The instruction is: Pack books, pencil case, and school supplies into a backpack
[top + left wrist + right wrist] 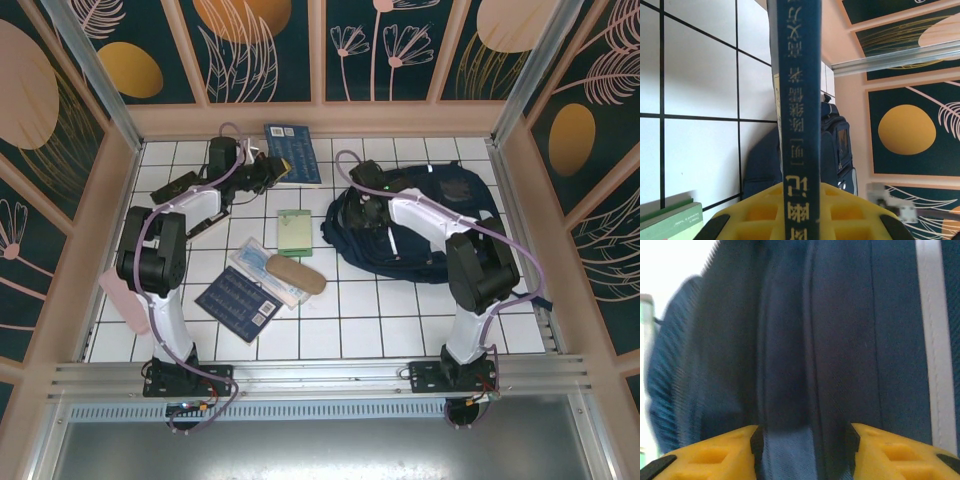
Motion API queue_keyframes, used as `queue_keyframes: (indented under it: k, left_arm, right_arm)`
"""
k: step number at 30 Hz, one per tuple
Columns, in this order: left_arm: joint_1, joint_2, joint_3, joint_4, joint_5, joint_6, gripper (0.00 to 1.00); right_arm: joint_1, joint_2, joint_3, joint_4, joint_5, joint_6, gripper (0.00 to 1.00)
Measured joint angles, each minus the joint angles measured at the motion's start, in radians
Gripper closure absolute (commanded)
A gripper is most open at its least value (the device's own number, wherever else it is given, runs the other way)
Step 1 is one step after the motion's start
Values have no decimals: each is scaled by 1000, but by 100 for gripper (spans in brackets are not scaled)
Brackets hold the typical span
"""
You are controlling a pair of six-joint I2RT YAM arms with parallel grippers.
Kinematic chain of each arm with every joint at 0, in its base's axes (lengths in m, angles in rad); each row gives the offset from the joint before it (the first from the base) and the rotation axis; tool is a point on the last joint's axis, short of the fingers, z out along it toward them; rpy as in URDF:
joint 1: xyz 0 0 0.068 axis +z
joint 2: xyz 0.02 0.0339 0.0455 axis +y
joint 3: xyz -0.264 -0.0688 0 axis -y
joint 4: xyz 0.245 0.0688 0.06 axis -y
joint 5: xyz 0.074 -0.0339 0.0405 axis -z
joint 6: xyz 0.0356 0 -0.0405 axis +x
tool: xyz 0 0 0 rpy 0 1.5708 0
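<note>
Two grippers: left gripper [270, 167] is pinching thin navy book [800, 100], far left; right gripper [804, 440], fingers half-spread, is straddling navy fabric backpack [450, 215]; grip unclear.

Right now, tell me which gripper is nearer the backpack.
Right. The right gripper is against the backpack; the left gripper, gripping a navy book, is off to its left.

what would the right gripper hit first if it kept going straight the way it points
The backpack: its dark blue cloth sits right ahead of the right gripper, with a fold lying between the fingers. How close is hard to tell.
</note>
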Motion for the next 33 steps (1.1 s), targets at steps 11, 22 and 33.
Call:
queue_keyframes:
  k: [11, 22, 33]
  left_arm:
    - [0, -68, -82, 2, 0, -6, 100]
    - [-9, -192, -201, 29, -8, -18, 100]
    - [-103, -298, -341, 96, -88, -62, 100]
  right_arm:
    - [6, 0, -50, 28, 101, -19, 96]
    - [10, -39, -9, 30, 124, -180, 100]
    - [-55, -138, 135, 22, -86, -334, 100]
